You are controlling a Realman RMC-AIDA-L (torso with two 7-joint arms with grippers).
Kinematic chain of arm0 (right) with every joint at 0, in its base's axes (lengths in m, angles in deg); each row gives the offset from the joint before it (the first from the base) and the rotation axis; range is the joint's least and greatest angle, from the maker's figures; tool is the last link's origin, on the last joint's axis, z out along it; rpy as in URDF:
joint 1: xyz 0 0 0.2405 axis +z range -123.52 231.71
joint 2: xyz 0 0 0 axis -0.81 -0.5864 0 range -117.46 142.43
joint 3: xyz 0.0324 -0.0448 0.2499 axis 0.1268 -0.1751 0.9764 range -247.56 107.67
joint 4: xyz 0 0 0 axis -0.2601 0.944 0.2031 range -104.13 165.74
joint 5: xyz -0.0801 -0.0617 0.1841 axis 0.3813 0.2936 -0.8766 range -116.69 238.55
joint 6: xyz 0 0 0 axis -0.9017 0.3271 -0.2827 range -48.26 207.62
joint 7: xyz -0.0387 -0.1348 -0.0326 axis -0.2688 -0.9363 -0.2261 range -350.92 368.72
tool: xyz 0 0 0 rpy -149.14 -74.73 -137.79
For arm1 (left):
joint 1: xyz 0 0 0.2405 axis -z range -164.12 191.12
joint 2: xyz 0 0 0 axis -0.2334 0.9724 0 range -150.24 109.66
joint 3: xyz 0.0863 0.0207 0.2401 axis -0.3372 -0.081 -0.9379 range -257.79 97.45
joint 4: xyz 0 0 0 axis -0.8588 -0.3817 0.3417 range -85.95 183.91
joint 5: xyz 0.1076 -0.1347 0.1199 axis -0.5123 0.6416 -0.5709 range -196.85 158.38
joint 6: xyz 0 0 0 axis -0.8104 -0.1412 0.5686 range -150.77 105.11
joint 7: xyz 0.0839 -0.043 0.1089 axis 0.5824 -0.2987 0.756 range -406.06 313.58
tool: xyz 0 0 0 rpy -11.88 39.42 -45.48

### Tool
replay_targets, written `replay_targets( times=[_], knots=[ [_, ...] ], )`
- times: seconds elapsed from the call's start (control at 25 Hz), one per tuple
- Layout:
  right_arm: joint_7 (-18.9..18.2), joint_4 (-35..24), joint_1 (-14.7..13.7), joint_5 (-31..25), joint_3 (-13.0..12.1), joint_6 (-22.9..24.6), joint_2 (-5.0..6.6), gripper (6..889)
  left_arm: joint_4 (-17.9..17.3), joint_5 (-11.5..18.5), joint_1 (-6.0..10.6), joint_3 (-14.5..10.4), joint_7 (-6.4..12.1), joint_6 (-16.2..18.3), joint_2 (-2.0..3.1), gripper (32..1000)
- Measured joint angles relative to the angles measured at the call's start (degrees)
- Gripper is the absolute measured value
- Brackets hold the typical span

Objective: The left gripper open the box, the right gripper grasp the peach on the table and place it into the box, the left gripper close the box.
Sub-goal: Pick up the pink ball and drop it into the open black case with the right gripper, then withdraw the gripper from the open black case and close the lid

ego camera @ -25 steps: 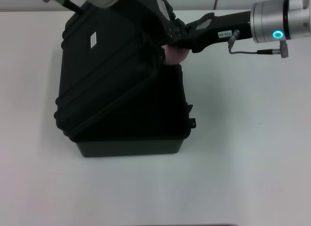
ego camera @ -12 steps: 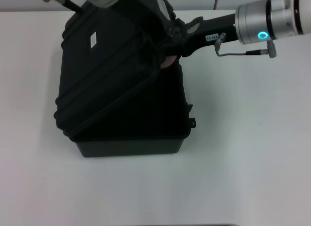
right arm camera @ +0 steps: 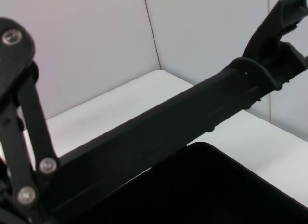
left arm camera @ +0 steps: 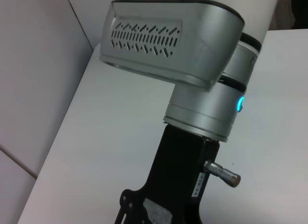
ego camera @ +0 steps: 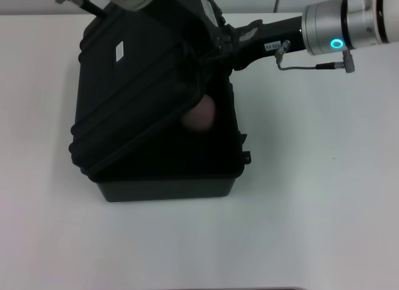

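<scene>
Black ribbed hard-plastic box (ego camera: pixel 156 134) lid raised, dusty-pink rounded peach (ego camera: pixel 201 113) loose inside box, right gripper (ego camera: pixel 215 48) above box's far rim, released, left gripper (ego camera: pixel 187 15) at lid edge, grip state cannot tell.

1. small white label (ego camera: pixel 119 51) on lid of the box (ego camera: pixel 131 103): print too small to read.
2. white sticker (ego camera: pixel 269 45) on body of the right gripper (ego camera: pixel 219 48): characters present, not legible.
3. no readable text elsewhere.

Right gripper (ego camera: pixel 219 48) reaches leftward, empty; left gripper (ego camera: pixel 198 15) beside it.
</scene>
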Motion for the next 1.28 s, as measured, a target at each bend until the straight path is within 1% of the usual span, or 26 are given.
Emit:
replay_targets(
  times=[0.16,0.36,0.6,1.0,1.2,1.28],
  knots=[
    [0.06,-0.01,0.0,0.18,-0.03,-0.19,0.0,669,0.02,0.0,0.0,0.0,0.0,0.0,0.0,96],
    [0.17,-0.02,-0.07,0.38,-0.04,-0.23,-0.06,702,0.03,0.0,-0.07,0.0,0.02,-0.02,0.0,97],
    [1.34,-0.43,-0.43,0.46,-0.1,-1.67,-0.27,741,0.04,-0.01,-0.11,0.0,0.2,-0.05,0.0,97],
    [2.93,-0.89,-0.55,0.46,-0.66,-0.51,-0.26,741,0.03,0.0,-0.4,0.09,0.26,0.02,0.0,98],
    [4.92,-3.6,-1.75,0.43,-0.75,1.11,-0.25,741,0.03,0.01,-0.57,0.04,0.27,0.22,0.0,98],
    [6.04,-4.53,-2.2,0.45,-1.41,1.67,-0.26,741,0.03,0.01,-0.67,0.11,0.26,0.29,0.0,98]
  ],
)
